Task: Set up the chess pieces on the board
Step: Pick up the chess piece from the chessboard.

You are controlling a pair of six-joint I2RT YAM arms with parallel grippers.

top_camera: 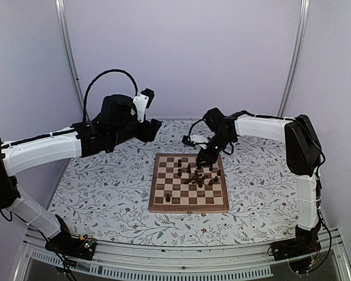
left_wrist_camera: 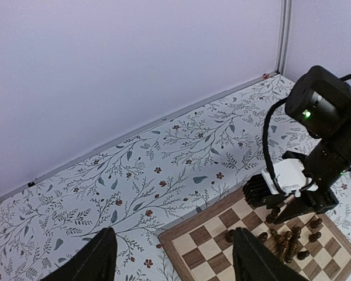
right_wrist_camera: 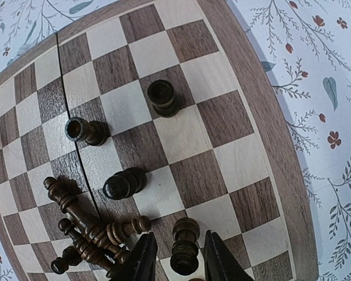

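Dark brown-black turned wood sits between the right jaws point(right_wrist_camera: 179, 235): one small chess piece point(right_wrist_camera: 185, 249). A finger stands on either side of it and no contact shows, so the jaws look released, not clenched on it. The piece is probably light, stiff and smooth. Its rounded body would likely roll or tip if nudged, so a hold across its narrow stem, square to the jaws, looks safest.

Just beside one jaw lies a heap of similar dark chess pieces point(right_wrist_camera: 93, 231), crossed over one another, and brushing one could shift the rest. Beyond the jaws three more pieces stand apart on their own squares, with bare squares around them.

All of them are on the square wooden chessboard of light tan and dark brown squares point(right_wrist_camera: 263, 117), whose mid-brown border runs past the other jaw. Past it, the floral-patterned worktop point(right_wrist_camera: 322, 88) offers open room. Well apart, the left jaws point(left_wrist_camera: 173, 231) hang wide and empty over the worktop.
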